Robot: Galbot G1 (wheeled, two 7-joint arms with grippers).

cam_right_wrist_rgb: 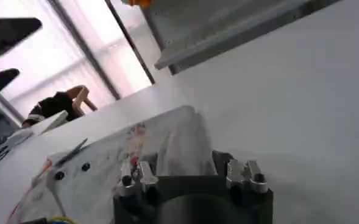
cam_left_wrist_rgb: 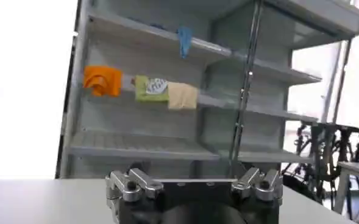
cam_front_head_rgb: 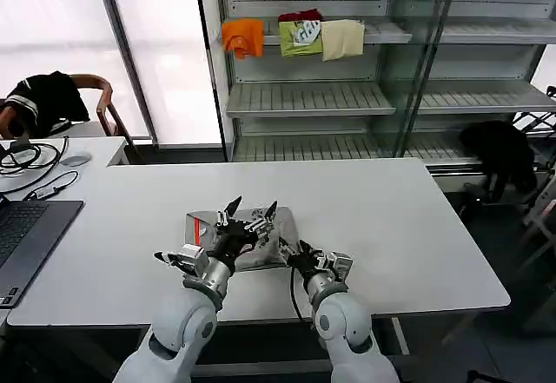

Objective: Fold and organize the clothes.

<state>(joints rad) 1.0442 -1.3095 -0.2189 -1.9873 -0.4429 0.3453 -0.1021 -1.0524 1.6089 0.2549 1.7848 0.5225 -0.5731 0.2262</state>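
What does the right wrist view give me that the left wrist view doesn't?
Right wrist only: the grey shirt lying folded on the white table, its orange-lined collar and buttons showing.

Left wrist only: the green garment and the cream garment on the shelving.

Both: the orange garment on the shelving and the table surface.

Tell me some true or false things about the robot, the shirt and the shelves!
1. The grey shirt lies folded on the white table. True.
2. The left gripper is shut tight. False: its fingers are spread open over the shirt.
3. Orange, green and cream clothes sit on a shelf behind the table. True.
4. The shirt is hanging on the shelf. False: it lies on the table, by the right gripper.
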